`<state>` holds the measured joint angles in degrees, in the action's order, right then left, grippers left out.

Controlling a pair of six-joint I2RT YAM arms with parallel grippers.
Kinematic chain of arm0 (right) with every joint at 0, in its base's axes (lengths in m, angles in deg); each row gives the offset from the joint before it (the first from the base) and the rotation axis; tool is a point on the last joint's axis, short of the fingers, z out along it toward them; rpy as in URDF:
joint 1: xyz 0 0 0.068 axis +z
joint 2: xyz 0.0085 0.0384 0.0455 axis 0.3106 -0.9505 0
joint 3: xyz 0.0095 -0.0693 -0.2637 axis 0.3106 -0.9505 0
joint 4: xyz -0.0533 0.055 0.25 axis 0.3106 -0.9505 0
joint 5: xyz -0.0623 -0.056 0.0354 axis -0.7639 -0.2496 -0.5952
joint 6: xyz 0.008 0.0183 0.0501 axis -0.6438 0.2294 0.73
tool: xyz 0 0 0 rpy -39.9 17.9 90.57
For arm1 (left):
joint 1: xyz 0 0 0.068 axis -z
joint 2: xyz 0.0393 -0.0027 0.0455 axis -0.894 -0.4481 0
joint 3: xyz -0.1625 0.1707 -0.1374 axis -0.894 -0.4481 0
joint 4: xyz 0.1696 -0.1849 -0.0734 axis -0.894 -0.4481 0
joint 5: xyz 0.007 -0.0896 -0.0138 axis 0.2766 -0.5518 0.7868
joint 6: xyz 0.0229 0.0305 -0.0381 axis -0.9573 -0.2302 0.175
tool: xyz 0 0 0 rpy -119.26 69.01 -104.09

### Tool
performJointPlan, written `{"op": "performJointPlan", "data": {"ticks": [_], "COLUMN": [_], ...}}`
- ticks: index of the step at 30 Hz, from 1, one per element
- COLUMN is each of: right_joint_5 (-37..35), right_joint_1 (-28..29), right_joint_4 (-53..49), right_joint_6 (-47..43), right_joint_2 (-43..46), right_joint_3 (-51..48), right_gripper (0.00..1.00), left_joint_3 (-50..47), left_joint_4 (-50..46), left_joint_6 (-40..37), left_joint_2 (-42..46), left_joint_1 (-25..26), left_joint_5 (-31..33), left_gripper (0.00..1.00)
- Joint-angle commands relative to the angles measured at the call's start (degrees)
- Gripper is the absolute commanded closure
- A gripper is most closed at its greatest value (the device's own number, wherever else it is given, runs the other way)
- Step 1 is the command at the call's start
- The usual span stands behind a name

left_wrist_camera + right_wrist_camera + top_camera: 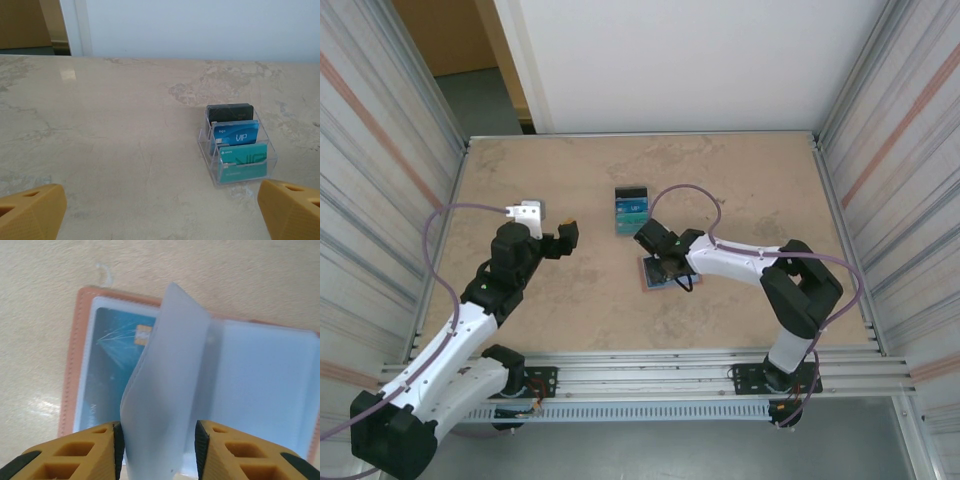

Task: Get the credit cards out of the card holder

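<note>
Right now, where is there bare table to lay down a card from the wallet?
Widest free patch: the table between the card rack and the right wall, beyond the right arm. The far-left corner is bare too. Crowded: the middle, where the rack stands just beyond the wallet, right pincer over the wallet, left pincer left of the rack.

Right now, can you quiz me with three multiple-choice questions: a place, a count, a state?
1. The open card holder lies: A under the right tool; B in a person's hand; C in a drawer.
2. Cards standing in the clear rack: A one; B five; C three.
3. The left tool is: A shut on a card; B open, empty; C gripping the holder.
Answers: A, the right wrist view looks down on it; C, black, blue, teal; B, its fingers stand wide apart.
</note>
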<state>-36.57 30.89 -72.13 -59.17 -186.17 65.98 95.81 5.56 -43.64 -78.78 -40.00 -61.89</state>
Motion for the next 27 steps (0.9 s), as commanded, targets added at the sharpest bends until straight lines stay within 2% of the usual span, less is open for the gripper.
{"op": "performJointPlan", "data": {"ticks": [1,17,22,27], "right_joint_5": [-3.70,-4.28,-3.90,-2.84], "right_joint_1": [-0.65,-8.14,-9.21,-11.21], "right_joint_4": [-2.60,-3.41,-3.71,-4.25], "right_joint_6": [1.63,6.76,7.38,8.13], "right_joint_2": [1.62,6.46,6.97,10.39], "right_joint_3": [-0.99,-6.48,-7.22,-7.52], "right_gripper": [0.57,0.59,0.60,0.59], "left_joint_3": [1.97,3.00,3.59,4.00], "left_joint_4": [0.35,0.11,0.57,0.72], "left_joint_6": [-1.16,-3.63,-4.72,-5.65], "left_joint_2": [0.21,-2.92,-6.04,-11.11], "left_joint_1": [0.44,4.24,7.92,14.31], "left_joint_5": [0.80,3.82,6.51,11.35], "left_gripper": [0.01,0.01,0.01,0.01]}}
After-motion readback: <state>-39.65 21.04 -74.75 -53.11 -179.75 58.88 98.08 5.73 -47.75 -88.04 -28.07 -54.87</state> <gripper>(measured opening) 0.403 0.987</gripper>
